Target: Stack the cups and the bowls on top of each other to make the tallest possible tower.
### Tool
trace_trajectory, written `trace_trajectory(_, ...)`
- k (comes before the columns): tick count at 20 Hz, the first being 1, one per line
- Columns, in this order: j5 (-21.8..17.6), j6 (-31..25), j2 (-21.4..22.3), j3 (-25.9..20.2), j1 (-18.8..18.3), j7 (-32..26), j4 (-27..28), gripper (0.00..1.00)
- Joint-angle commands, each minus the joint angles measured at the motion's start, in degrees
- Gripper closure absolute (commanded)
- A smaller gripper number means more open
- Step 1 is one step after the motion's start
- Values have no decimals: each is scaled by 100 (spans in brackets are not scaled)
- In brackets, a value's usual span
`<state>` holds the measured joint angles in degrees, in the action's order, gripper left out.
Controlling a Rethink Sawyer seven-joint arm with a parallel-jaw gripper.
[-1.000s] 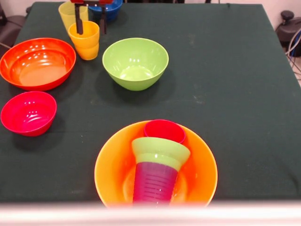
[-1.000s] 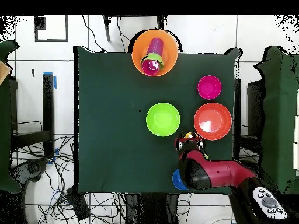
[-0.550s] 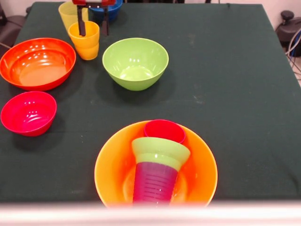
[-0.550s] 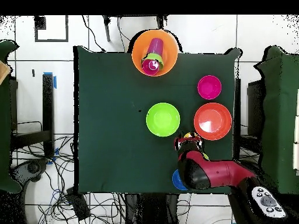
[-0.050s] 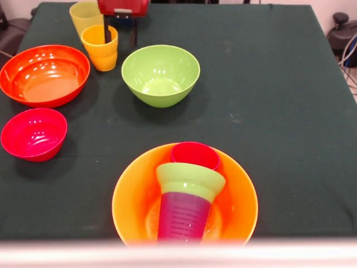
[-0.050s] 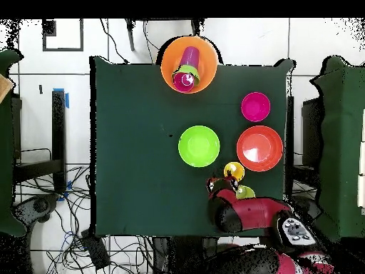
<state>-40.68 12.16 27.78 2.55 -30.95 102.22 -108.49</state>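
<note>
The table [image 5: 279, 84] wears a matt dark green cloth, faintly flecked. The orange-red bowl [image 5: 44, 75], red-pink bowl [image 5: 33, 134] and large green bowl [image 5: 160, 75] look like smooth glossy plastic, catching highlights. The purple cup [image 5: 183, 216] is ribbed and translucent. The gripper [image 5: 120, 30] housing seems glossy red plastic, perhaps painted metal.

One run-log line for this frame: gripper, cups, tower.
gripper: open, empty, one finger inside yellow-orange cup | pale yellow cup: upright behind it | tower: in large yellow-orange bowl, red-pink cup on top
</note>
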Motion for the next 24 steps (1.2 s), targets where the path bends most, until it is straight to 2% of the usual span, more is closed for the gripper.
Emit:
trace_trajectory(1,500,-53,-960,540,391,791,699,0)
trace_trajectory(8,741,171,-1336,717,499,767,832,0)
trace_trajectory(9,776,151,-1332,700,460,713,823,100)
trace_trajectory(14,747,11,-1234,682,457,609,784,100)
trace_trajectory(18,545,-359,-971,359,224,489,655,100)
trace_trajectory(20,456,-727,-755,56,27,358,535,100)
trace_trajectory(24,728,-1911,-262,-536,-253,-52,402,100)
